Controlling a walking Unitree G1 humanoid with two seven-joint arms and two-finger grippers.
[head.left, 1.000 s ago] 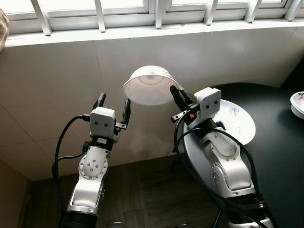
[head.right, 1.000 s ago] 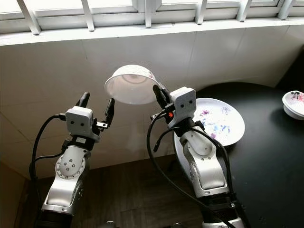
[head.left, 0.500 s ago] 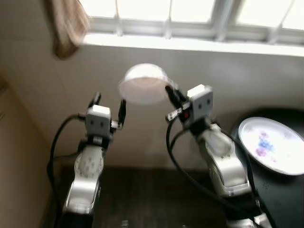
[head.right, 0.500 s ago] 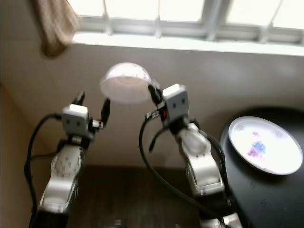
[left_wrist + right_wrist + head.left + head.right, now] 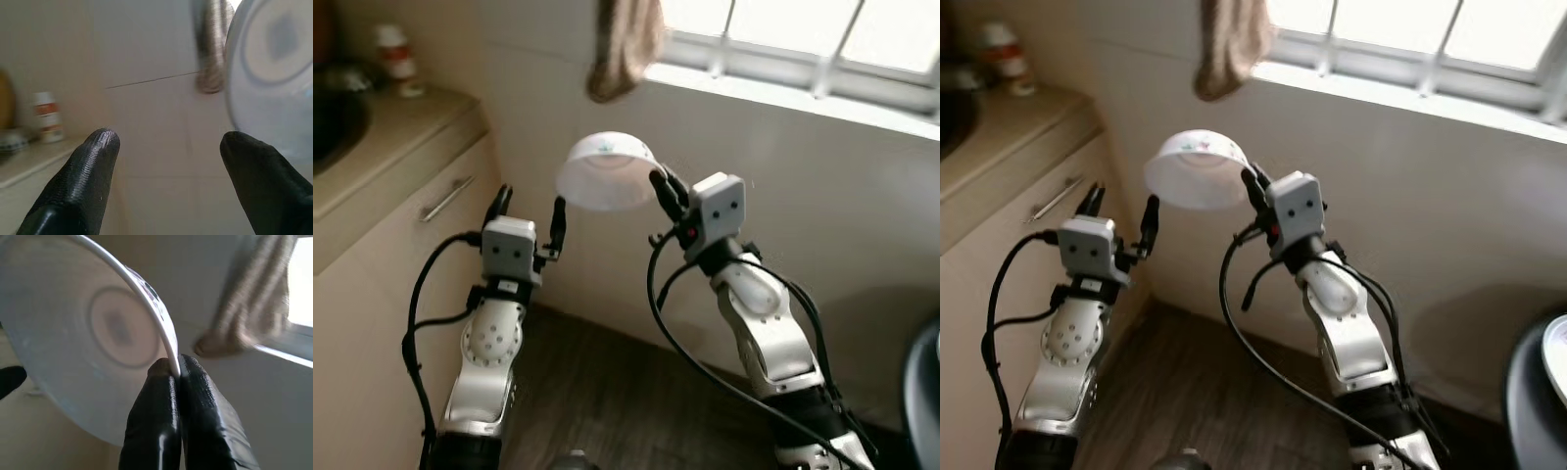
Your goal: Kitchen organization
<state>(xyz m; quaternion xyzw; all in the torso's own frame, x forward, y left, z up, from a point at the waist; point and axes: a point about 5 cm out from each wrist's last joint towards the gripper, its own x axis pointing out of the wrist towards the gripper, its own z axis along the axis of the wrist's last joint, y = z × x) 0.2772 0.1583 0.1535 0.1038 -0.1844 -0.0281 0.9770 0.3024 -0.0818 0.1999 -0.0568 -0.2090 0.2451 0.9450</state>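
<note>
- Fingers of the right gripper (image 5: pixel 176 369) are pinched tight on the rim of the white bowl (image 5: pixel 605 174), one inside the wall and one outside, so the bowl hangs tipped, its hollow facing down and toward the robot.
- Bowl sits high in the middle of the head views, up in the air between the two arms, resting on no surface.
- Left gripper (image 5: pixel 527 211) has its fingers spread wide with nothing between them; its tips stand just beside the bowl's far edge, and I cannot tell whether they touch it.
- A rim pinch like this looks thin to me: carrying it well probably means slow, level wrist motion, and keeping the free gripper close underneath as a guard.
- Counter (image 5: pixel 386 137) lies at the upper left of the frame, beige, with a cabinet front and a metal handle (image 5: pixel 446 197) below it; a small jar (image 5: pixel 391 61) stands at the back.
- A brownish cloth (image 5: pixel 625 44) hangs at the top centre beside the bright window (image 5: pixel 803 39), above a pale tiled wall; the floor (image 5: pixel 597 392) is dark wood.
</note>
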